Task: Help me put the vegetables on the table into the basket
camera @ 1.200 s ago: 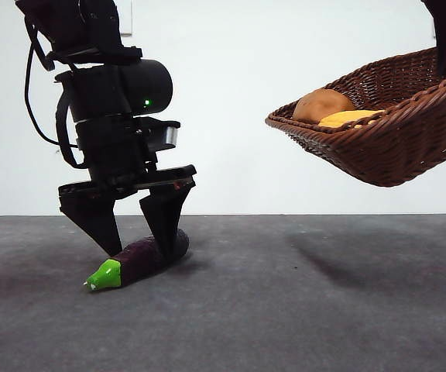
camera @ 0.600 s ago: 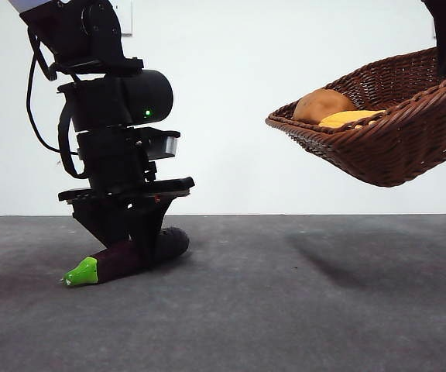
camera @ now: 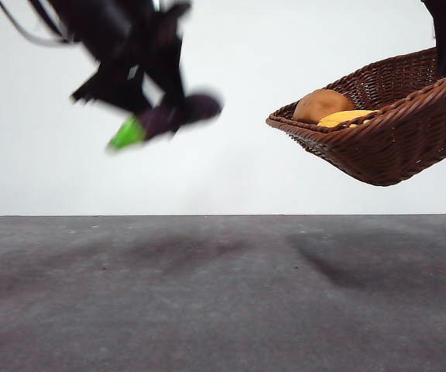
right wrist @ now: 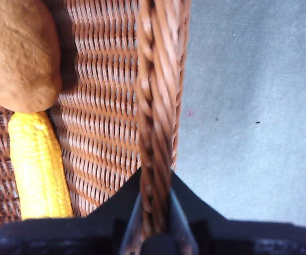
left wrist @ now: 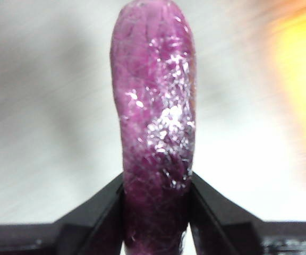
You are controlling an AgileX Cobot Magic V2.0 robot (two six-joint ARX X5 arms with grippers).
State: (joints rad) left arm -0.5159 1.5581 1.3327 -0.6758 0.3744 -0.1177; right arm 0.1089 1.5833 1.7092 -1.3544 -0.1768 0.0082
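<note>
The purple eggplant (camera: 178, 113) with its green cap (camera: 126, 133) hangs high above the table (camera: 223, 294) at the upper left, blurred by motion. My left gripper (camera: 157, 108) is shut on it; the left wrist view shows the eggplant (left wrist: 154, 122) pinched between both jaws (left wrist: 155, 212). At the right the brown wicker basket (camera: 393, 147) is held tilted in the air, with the potato (camera: 322, 104) and corn cob (camera: 348, 118) inside. My right gripper (right wrist: 155, 212) is shut on the basket rim (right wrist: 158, 95), beside the potato (right wrist: 17, 53) and corn (right wrist: 39, 164).
Below both arms lies the bare dark grey table, carrying only soft shadows. A plain white wall stands behind. The basket's low corner points left toward the eggplant, with open air between them.
The left gripper closed on the eggplant lying on the table and lifted it high into the air. The basket and right gripper have stayed where they were.
</note>
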